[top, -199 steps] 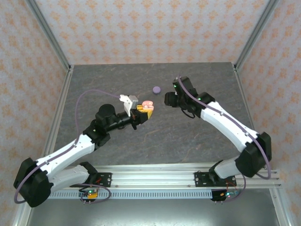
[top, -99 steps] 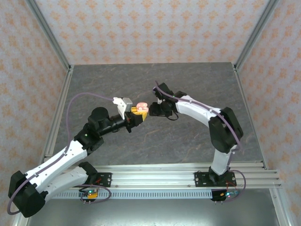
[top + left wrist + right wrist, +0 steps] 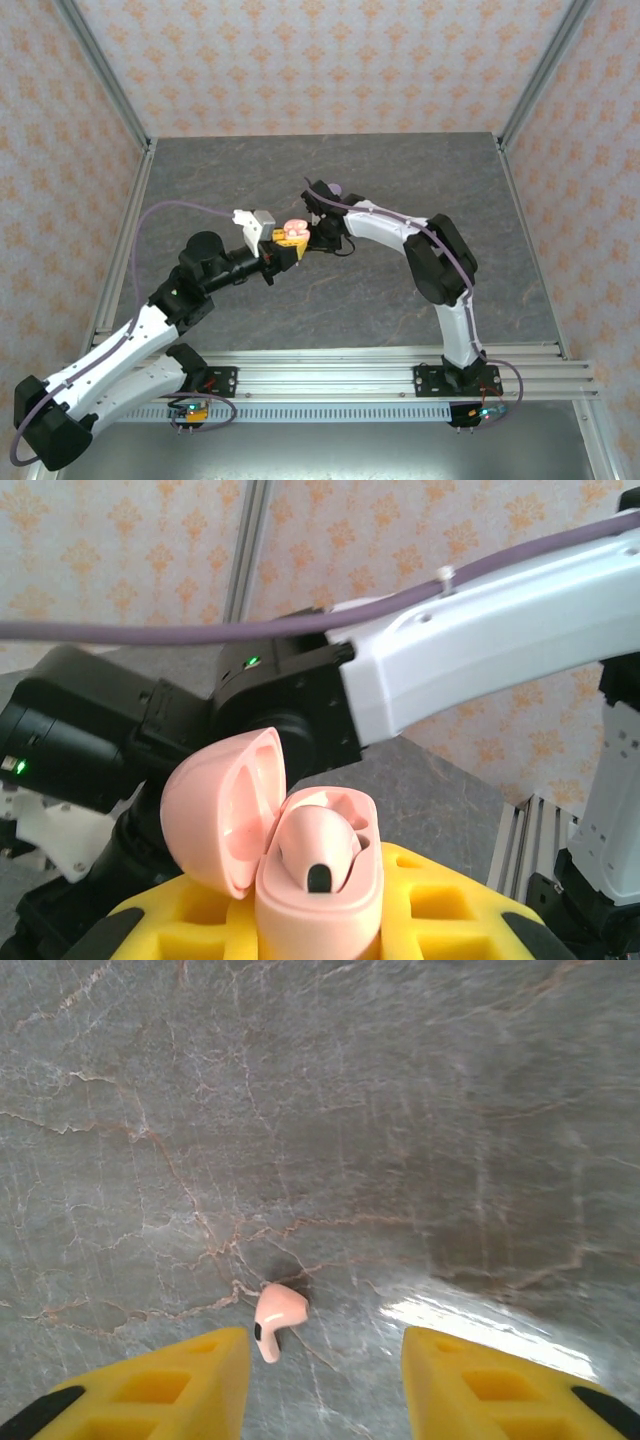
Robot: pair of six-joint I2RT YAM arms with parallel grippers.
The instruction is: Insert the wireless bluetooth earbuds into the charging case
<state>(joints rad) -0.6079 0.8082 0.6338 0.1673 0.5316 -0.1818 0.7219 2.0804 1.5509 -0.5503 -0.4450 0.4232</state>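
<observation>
left fingers point(image 3: 289, 240) gripped open pink case point(image 3: 300, 870), one bud point(image 3: 318, 848) seated | right fingers point(image 3: 318, 234) beside case, spread, empty, above loose earbud point(image 3: 272, 1320); bare counter point(image 3: 420, 1110) all round

Smooth, shiny pink plastic for the charging case point(image 3: 330, 910), lid and bowl alike. Same shiny pink plastic for the small earbud point(image 3: 274, 1316), with a dark tip. Grey stone look on the tabletop point(image 3: 420, 1110), thin pale cracks all over, smooth, with a bright gleam in one spot. Dull yellow plastic on the fingers point(image 3: 180, 1370) of the right pincer point(image 3: 325, 1380), with square pockets pressed in; same dull yellow on the left pincer point(image 3: 320, 925). Shiny white hard plastic on the arm shell point(image 3: 480, 640). Matt black on the joint housings point(image 3: 90, 730). Smooth rubbery purple on the cable point(image 3: 150, 630). Bare pale metal for the frame posts point(image 3: 100, 68) and the front rail point(image 3: 330, 375). Flat printed paper look on the walls point(image 3: 300, 60)
</observation>
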